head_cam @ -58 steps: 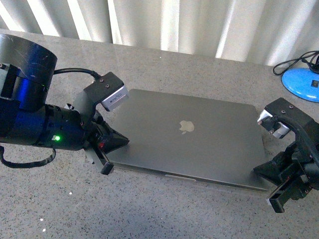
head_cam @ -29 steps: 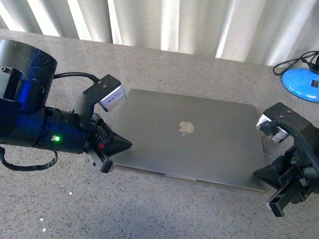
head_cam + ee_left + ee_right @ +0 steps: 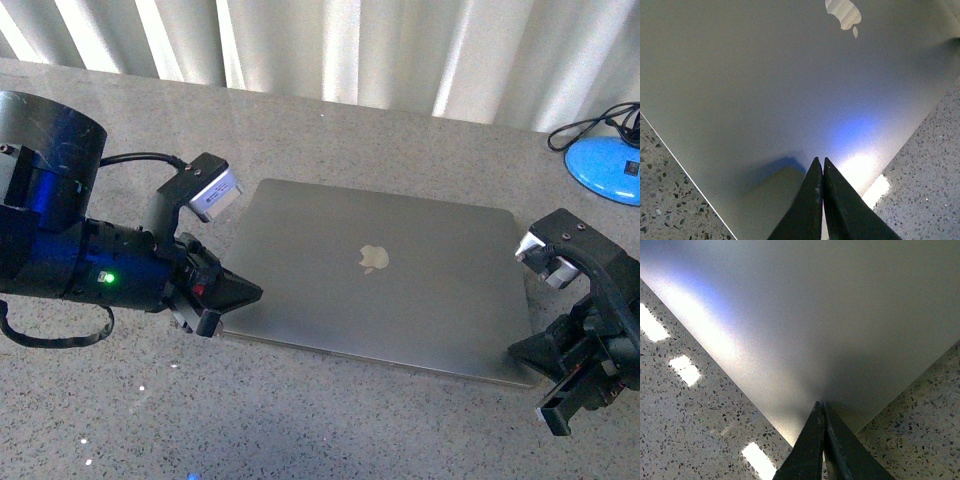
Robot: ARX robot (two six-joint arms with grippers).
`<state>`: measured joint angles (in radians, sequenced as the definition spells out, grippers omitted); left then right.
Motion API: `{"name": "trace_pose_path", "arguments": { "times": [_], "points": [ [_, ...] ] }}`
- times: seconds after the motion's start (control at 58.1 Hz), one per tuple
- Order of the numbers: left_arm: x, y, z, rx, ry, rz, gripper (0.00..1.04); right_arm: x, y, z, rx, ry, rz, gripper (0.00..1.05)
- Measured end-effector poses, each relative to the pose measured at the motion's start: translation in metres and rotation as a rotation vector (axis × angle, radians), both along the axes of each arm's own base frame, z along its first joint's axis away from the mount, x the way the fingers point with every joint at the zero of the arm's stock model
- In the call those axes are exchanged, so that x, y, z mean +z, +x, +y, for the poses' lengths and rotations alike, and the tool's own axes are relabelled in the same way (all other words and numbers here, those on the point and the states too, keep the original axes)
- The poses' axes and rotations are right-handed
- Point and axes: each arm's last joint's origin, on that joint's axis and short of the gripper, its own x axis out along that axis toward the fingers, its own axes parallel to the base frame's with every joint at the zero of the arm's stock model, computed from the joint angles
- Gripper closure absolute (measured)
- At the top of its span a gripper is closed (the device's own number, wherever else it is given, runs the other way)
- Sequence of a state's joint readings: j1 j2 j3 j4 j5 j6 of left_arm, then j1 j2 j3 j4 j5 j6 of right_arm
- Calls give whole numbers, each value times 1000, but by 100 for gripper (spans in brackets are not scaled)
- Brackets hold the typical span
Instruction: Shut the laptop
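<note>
On the speckled stone table, the flat matte-grey laptop lies shut.

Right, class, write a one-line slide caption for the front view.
Closed space-grey laptop lies flat on speckled countertop, left gripper and right gripper shut by its near corners.

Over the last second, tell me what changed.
The left gripper drew back slightly to the robot's left, with its tip now by the laptop's left edge. The right gripper eased a little toward the robot at the near right corner. Nothing was grasped or released. Both grippers stayed shut, and the laptop stayed closed and flat in place.
</note>
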<state>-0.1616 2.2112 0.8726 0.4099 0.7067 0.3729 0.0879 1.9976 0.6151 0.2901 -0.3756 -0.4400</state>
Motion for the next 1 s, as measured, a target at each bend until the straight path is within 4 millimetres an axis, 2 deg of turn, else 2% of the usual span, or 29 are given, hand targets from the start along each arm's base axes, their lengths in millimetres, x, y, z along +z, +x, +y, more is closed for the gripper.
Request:
{"name": "trace_pose_path", "arguments": {
  "times": [0.637,0.998],
  "points": [
    [-8,3,6,105,-126,73,101,0,2,0,0,-8,-3,104],
    [-12,1,12,227,-219,93,101,11,4,-6,-25,-26,-11,104]
  ]
}}
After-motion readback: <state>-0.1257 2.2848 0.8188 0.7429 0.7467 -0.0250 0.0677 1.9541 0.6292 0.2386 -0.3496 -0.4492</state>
